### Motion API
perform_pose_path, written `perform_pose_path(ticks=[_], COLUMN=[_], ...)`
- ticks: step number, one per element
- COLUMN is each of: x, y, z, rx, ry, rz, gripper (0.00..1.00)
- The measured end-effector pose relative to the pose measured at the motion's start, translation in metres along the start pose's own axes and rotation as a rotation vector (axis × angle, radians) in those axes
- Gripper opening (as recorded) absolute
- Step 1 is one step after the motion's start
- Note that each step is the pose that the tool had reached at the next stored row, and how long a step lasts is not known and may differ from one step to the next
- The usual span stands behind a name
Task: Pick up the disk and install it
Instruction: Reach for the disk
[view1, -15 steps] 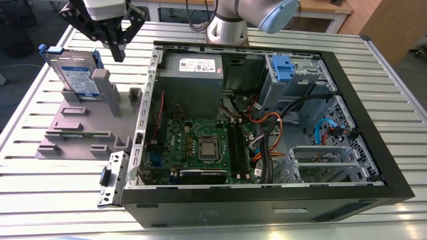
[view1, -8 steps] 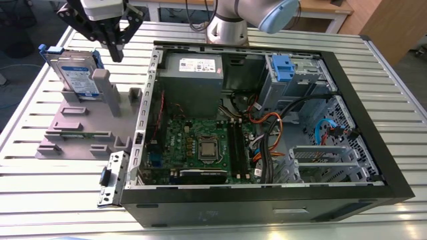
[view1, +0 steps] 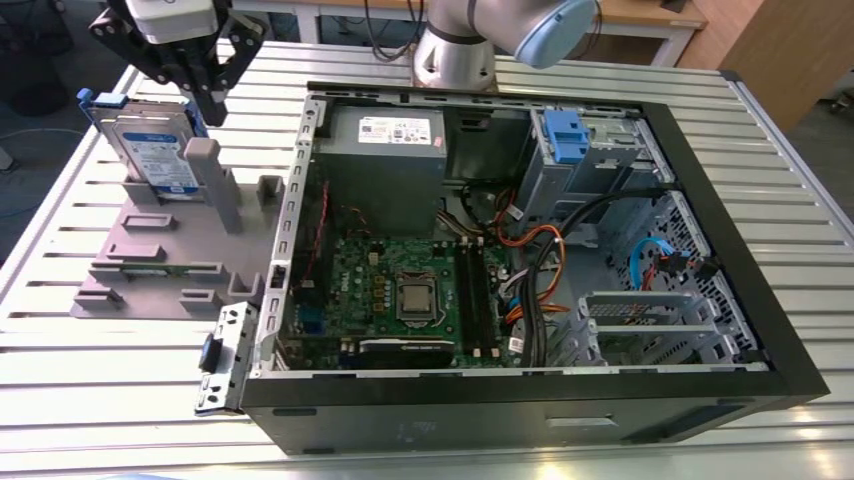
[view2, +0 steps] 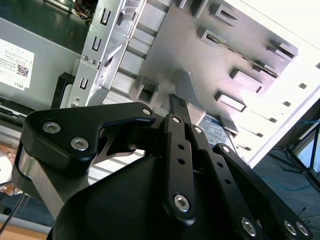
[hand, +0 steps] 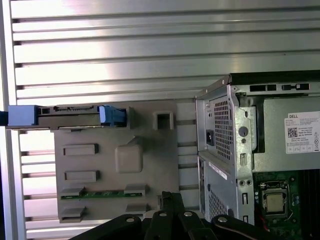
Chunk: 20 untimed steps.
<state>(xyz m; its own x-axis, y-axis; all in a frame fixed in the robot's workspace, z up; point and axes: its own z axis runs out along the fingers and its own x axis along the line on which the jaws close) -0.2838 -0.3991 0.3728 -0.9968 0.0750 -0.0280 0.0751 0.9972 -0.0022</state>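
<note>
While it stands on edge in a slot of the grey stand (view1: 147, 250), the disk (view1: 150, 150) is not yet lifted.

Exterior view: the disk is upright at the stand's far end, on the slatted table (view1: 80, 340), to the exterior view's left of the open computer case (view1: 747, 330). The claw (view1: 208, 100) hangs just beside the disk's upper corner, on the case side. Its fingers are drawn narrow with nothing between them. Whether it touches the disk cannot be told.

Second wrist view: the claw (view2: 176, 102) has its fingers lying together. A patch of white-and-blue label beyond them is probably the disk (view2: 217, 127).

First wrist view: the disk (hand: 70, 115) is seen edge-on, with its blue bracket showing at both ends, along one edge of the stand (hand: 130, 160). The claw (hand: 167, 197) shows over the stand, clear of the disk.

Handling, by judgement: the disk has a metal body, stiff and weighty for its size. Its faces are smooth and likely to slip, and it is sensitive to knocks. Best hold: across the two flat faces near the exposed top edge, squarely, without prying on the plastic bracket.
</note>
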Motion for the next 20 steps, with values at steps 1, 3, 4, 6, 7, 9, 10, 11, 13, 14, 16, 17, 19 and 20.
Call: perform_pose_path(ticks=[1,3,4,6,7,9,10,11,13,14,16,17,19,20], x=[0.0001,0.0092,0.0093,0.0099,0.0102,0.0106,0.0110,0.0110,0.0113,0.0114,0.0119,0.0123,0.0136,0.0138], y=[0.0000,-0.0007,-0.0007,-0.0007,-0.0008,-0.0008,-0.0008,-0.0008,-0.0008,-0.0009,-0.0009,-0.0009,-0.0010,-0.0010], z=[0.0000,0.0004,0.0004,0.0005,0.0005,0.0006,0.0006,0.0006,0.0006,0.0006,0.0006,0.0007,0.0007,0.0007], rx=[0.0000,0.0000,0.0001,0.0000,0.0000,0.0000,0.0001,0.0001,0.0000,0.0001,0.0000,0.0000,0.0000,0.0001], ry=[0.0000,0.0000,0.0000,0.0000,0.0000,0.0000,0.0000,0.0001,0.0000,0.0000,0.0000,0.0000,0.0001,0.0000], rz=[0.000,0.000,0.000,0.000,0.000,0.000,0.000,0.000,0.000,0.000,0.000,0.000,0.000,0.000], gripper=[0.11,0.11,0.11,0.11,0.11,0.11,0.11,0.11,0.11,0.11,0.11,0.11,0.11,0.11])
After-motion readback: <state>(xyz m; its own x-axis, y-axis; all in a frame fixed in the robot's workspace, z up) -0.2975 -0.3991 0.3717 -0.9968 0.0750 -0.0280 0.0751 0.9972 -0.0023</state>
